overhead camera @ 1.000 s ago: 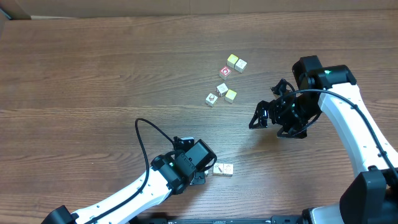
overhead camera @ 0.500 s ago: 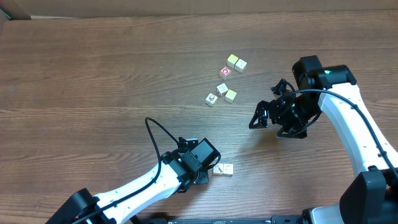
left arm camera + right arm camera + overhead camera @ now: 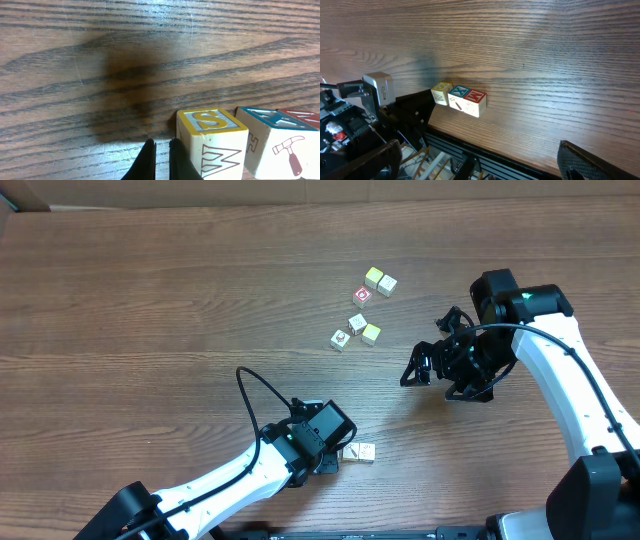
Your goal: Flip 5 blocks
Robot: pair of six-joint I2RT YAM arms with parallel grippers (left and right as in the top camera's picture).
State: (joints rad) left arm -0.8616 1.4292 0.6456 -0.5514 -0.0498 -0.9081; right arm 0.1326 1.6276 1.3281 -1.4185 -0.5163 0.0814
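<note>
Two pale blocks (image 3: 359, 452) lie side by side near the front edge. My left gripper (image 3: 335, 459) sits low just left of them, its tips hidden under the wrist. In the left wrist view the left gripper (image 3: 161, 150) is shut with nothing held. Its right finger is against or nearly against a block (image 3: 212, 142) with a yellow "S" top and an "M" face. A hammer-picture block (image 3: 274, 145) stands to the right of that one. More pale blocks (image 3: 357, 322) (image 3: 340, 339) (image 3: 387, 284) lie mid-table. My right gripper (image 3: 411, 374) hovers open to their right, empty.
In the mid-table group there are also two yellow-topped cubes (image 3: 373, 277) (image 3: 371, 334) and a red-faced cube (image 3: 362, 296). The right wrist view shows a row of three blocks (image 3: 460, 98) close to the table's front edge (image 3: 485, 150). A red-topped cube (image 3: 306, 118) ends that row.
My left wrist has slid a little to the right, closer to the two front blocks. The yellow "S" block has been pushed right, up to those two; the right arm has not moved.
</note>
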